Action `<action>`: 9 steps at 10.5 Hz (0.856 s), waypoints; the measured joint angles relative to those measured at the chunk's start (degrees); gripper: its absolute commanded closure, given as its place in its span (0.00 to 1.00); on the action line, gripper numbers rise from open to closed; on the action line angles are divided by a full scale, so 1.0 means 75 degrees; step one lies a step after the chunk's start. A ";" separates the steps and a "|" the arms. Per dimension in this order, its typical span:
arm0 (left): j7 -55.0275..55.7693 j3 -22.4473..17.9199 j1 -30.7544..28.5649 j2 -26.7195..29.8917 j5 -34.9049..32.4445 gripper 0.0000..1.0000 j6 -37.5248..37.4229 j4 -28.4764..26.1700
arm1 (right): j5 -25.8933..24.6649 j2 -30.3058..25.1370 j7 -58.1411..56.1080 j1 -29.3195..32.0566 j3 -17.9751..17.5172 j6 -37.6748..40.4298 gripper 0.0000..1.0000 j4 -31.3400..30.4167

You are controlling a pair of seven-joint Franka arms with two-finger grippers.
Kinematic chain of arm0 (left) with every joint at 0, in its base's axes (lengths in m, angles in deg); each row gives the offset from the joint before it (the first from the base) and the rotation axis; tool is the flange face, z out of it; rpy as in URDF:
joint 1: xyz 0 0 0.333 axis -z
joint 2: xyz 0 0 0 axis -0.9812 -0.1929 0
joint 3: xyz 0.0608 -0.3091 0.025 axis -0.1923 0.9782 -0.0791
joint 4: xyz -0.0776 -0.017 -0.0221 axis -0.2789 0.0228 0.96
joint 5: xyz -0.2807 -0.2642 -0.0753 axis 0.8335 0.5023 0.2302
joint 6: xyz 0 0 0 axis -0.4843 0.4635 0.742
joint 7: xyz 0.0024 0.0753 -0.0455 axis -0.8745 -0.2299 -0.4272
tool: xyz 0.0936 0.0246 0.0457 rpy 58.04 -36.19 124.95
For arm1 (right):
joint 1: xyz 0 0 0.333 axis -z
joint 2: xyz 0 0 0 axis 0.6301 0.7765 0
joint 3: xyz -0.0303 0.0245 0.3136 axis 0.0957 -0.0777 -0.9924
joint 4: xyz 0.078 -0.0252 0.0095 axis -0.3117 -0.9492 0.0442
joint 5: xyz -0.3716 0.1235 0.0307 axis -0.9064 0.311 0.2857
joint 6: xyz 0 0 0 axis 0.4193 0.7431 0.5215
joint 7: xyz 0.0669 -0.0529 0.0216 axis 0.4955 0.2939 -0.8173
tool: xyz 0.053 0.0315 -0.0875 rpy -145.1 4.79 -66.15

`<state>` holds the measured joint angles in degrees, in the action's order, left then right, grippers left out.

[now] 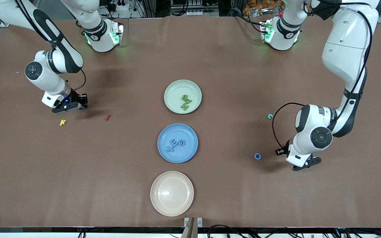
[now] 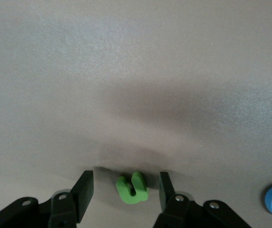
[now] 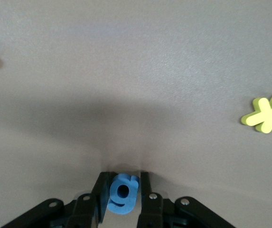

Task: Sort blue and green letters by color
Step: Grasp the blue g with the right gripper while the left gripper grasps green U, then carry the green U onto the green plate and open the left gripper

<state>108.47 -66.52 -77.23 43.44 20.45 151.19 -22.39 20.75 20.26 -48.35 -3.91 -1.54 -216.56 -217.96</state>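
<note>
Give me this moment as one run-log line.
left gripper: open around green letter on table | right gripper: part open around blue letter | green plate: two green | blue plate: three blue

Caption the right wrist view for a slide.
Right gripper part open around a blue letter at the table, yellow K lying nearby.

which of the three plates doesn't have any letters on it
The beige round plate, the one nearest the front camera. The pale green plate holds green letters and the blue plate holds blue letters.
</note>
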 measured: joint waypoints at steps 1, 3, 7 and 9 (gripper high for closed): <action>0.0026 0.0000 0.0023 -0.0025 -0.0076 0.65 0.0002 0.0008 | 0.0000 0.0000 0.0000 0.0014 0.0000 0.0000 0.67 0.0036; 0.0054 -0.0007 0.0022 -0.0040 -0.0274 0.95 0.0004 0.0010 | 0.0000 0.0000 0.0003 0.0029 0.0002 0.0025 0.67 0.0143; 0.0054 -0.0007 0.0029 -0.0044 -0.0295 1.00 0.0009 0.0048 | 0.0000 0.0006 0.0003 0.0037 0.0006 0.0071 0.68 0.0187; 0.0061 0.0006 0.0128 -0.0025 -0.0295 1.00 0.0031 0.0150 | 0.0000 0.0006 0.0002 0.0037 0.0005 0.0071 0.76 0.0187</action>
<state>108.93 -66.47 -76.26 43.26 18.23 151.42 -21.26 20.75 20.30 -48.33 -3.63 -1.50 -216.03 -216.55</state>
